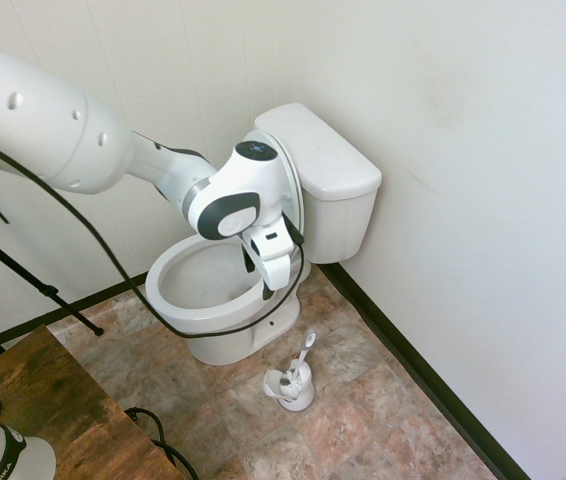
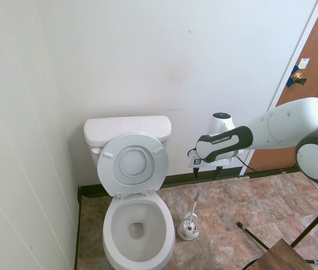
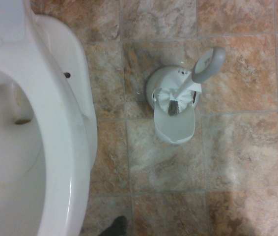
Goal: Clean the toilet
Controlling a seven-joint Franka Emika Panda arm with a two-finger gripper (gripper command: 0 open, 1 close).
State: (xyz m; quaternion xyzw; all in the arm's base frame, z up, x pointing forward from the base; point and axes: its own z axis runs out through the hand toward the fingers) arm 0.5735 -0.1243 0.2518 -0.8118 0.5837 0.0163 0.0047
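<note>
Between toilet rim and brush holder, open end effector aloft.

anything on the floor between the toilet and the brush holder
Nothing. The wrist view shows only bare tile between the toilet and the brush holder, with the brush standing in it.

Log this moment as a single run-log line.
gripper: open, empty, pointing down | toilet: lid up | toilet brush: in holder on floor, untouched
</note>
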